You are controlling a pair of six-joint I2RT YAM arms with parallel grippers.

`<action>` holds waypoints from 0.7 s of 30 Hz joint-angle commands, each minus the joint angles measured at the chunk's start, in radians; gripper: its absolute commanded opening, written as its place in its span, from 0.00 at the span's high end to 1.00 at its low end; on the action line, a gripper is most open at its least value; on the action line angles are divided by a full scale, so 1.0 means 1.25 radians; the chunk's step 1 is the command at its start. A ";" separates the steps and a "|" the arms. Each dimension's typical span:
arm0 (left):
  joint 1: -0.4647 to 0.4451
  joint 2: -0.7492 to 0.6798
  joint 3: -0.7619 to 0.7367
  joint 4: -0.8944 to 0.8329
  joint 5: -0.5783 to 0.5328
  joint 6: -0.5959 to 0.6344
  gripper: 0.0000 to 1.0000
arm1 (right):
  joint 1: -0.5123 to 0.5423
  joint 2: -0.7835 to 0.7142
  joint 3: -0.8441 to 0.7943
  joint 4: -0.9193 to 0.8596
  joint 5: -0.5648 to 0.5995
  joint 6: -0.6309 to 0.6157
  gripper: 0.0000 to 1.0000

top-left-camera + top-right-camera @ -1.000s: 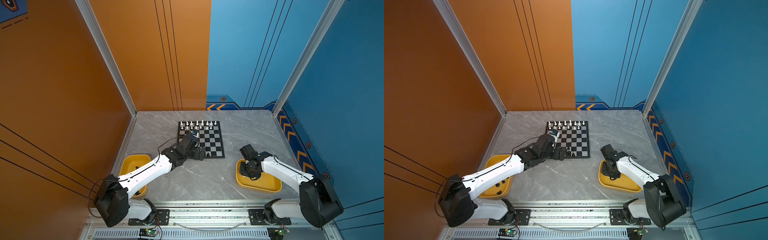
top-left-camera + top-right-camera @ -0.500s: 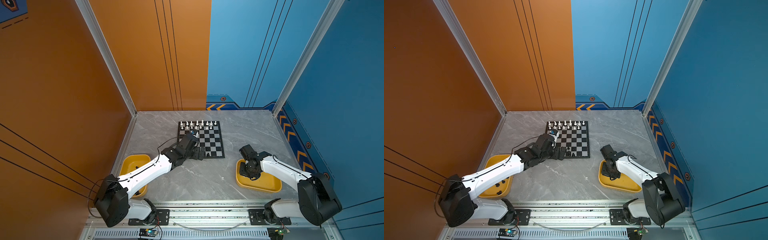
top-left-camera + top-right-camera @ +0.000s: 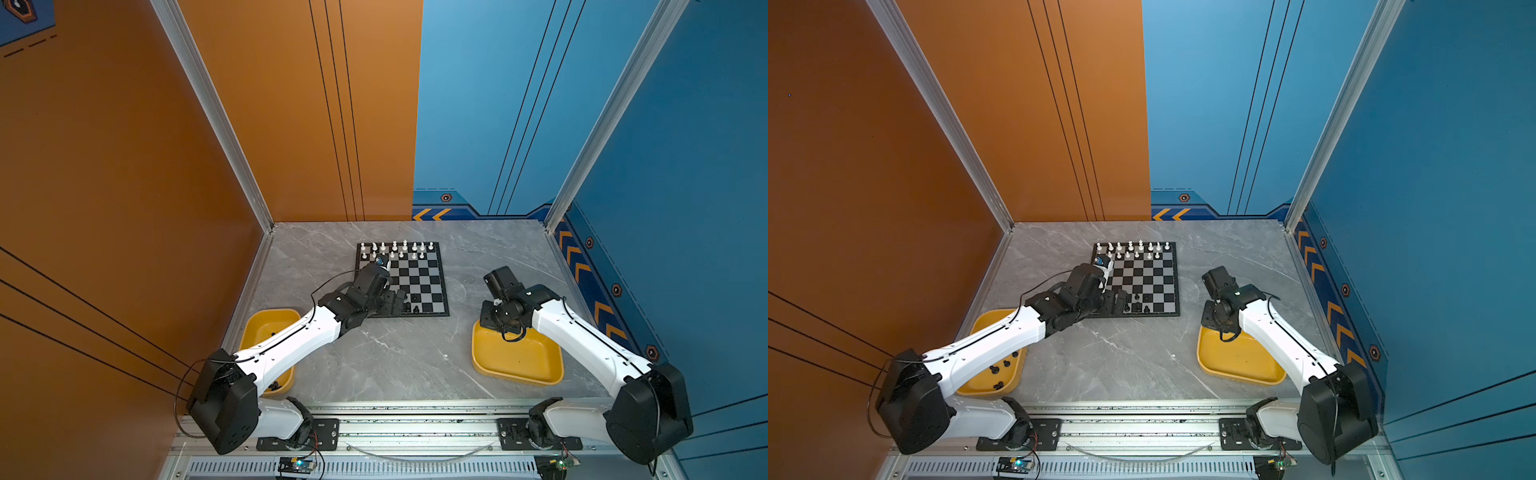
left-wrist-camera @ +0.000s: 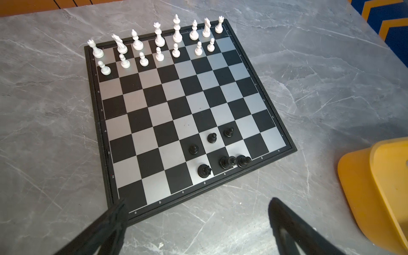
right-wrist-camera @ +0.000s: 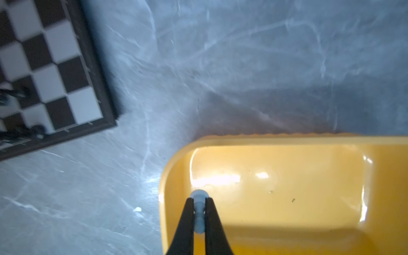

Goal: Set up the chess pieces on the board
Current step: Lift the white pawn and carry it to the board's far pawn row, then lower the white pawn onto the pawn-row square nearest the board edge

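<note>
The step in hand is the pick-up of a white pawn (image 5: 199,195) from the right tray (image 5: 287,198). The right gripper (image 5: 199,202) is clamped on the pawn's stem at the tray's far-left corner. Whether the base has left the tray floor I cannot tell.

On the board (image 4: 176,110), the white pieces (image 4: 159,37) fill the far row, and seven pawns stand in the row in front of it. The held pawn is probably the last of the white set. Six black pieces (image 4: 212,138) stand loosely in the near-right part of the board. More black pieces (image 3: 1000,368) lie in the left tray (image 3: 984,322).

The left gripper (image 4: 198,201) hangs over the board's near-left edge, its jaws wide apart and holding nothing.

As I judge it, the next move calls for a straight lift clear of the tray wall. The pawn then travels over the desk (image 3: 395,365) to the bare square in the white pawn row. It should come down upright and be released gently, because the neighbours stand close and a tilted pawn could topple them. The route should pass right of the black cluster and stay clear of the left arm.

Compared with a second ago, the right gripper has drawn shut on the pawn, and its arm has clearly shifted toward the tray's far edge. The left arm and its spread jaws have shifted a little to the left.
</note>
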 commanded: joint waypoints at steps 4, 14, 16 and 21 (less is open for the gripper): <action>0.057 0.024 0.056 0.010 0.021 0.029 0.00 | -0.008 0.160 0.225 -0.041 0.030 -0.067 0.94; 0.194 0.089 0.097 0.043 0.084 0.042 0.00 | -0.026 0.573 0.642 -0.046 -0.012 -0.110 0.94; 0.222 0.113 0.108 0.057 0.105 0.044 0.01 | -0.027 0.661 0.726 -0.045 -0.024 -0.113 0.94; 0.274 0.182 0.164 0.066 0.148 0.045 0.00 | -0.025 0.809 0.879 -0.039 -0.040 -0.118 0.94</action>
